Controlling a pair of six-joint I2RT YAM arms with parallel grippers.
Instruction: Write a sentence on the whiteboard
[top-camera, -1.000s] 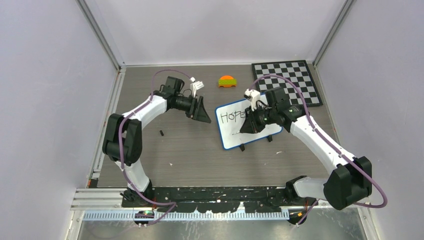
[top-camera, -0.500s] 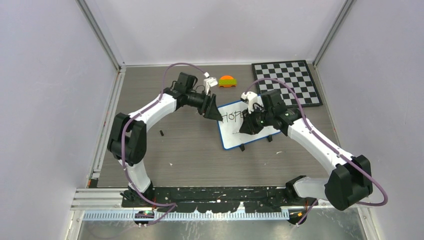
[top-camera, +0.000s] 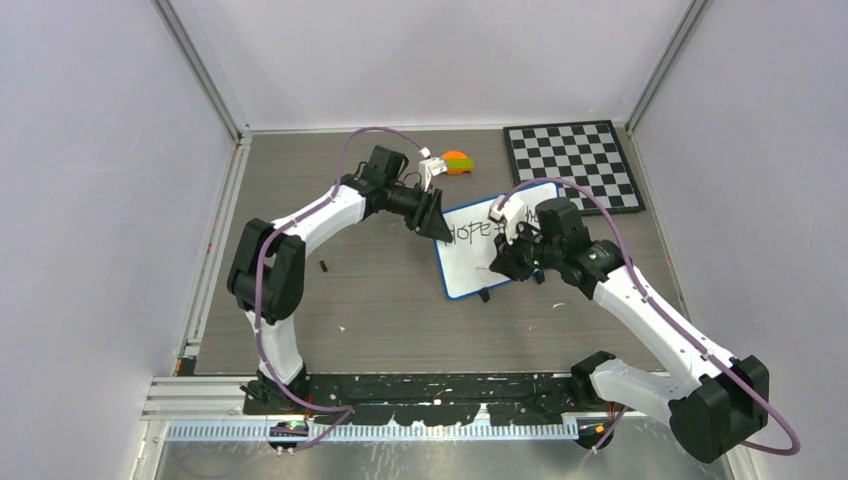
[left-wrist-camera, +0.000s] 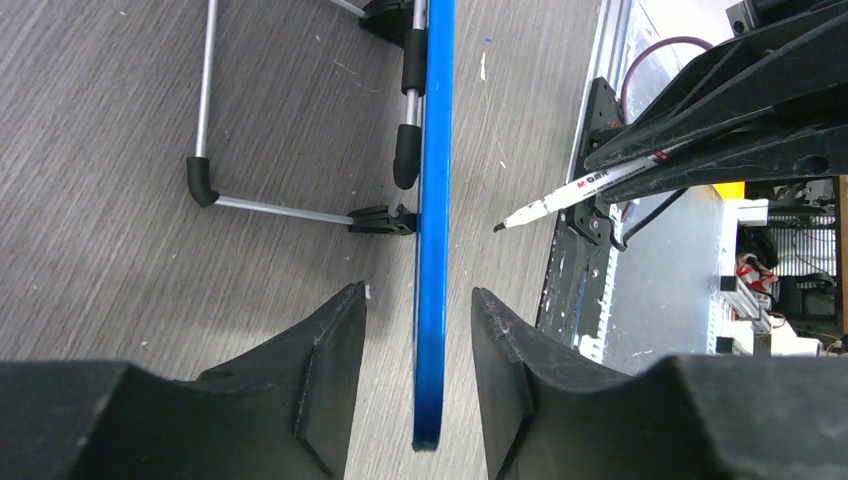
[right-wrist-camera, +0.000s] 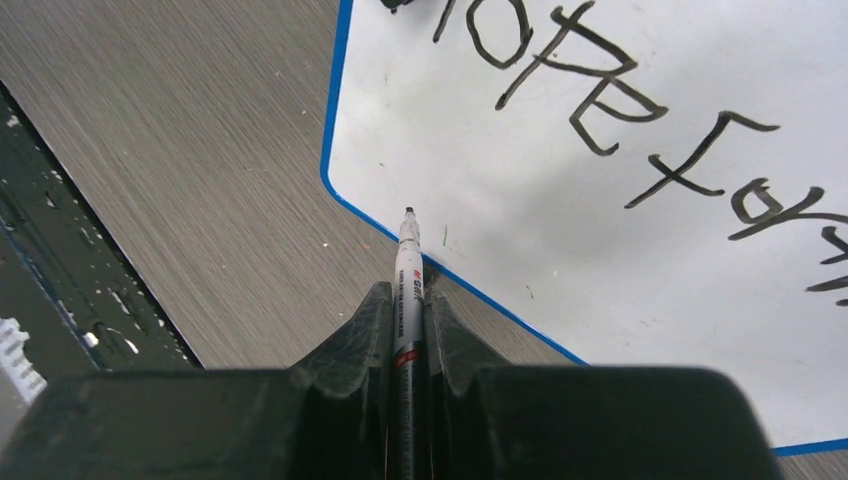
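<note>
The whiteboard (top-camera: 466, 270) stands tilted on its feet mid-table, with "HOPE for" in black along its top. My left gripper (top-camera: 438, 228) is open, its jaws astride the board's blue rim (left-wrist-camera: 434, 150) at the upper left corner, with a gap on each side (left-wrist-camera: 418, 290). My right gripper (top-camera: 507, 262) is shut on a white marker (right-wrist-camera: 408, 262), over the board's lower part. The marker's black tip hovers over the board's bottom left area (right-wrist-camera: 600, 230). In the left wrist view the marker (left-wrist-camera: 580, 188) sits clear of the board face.
A black-and-white checkered board (top-camera: 572, 160) lies at the back right. An orange-and-green toy (top-camera: 457, 163) lies behind the left gripper. A small black cap (top-camera: 324, 266) lies on the table at left. The board's metal stand legs (left-wrist-camera: 210, 100) stick out behind it.
My left arm swung right and its open jaws now straddle the whiteboard's left rim. My right gripper stayed nearly in place over the board with the marker.
</note>
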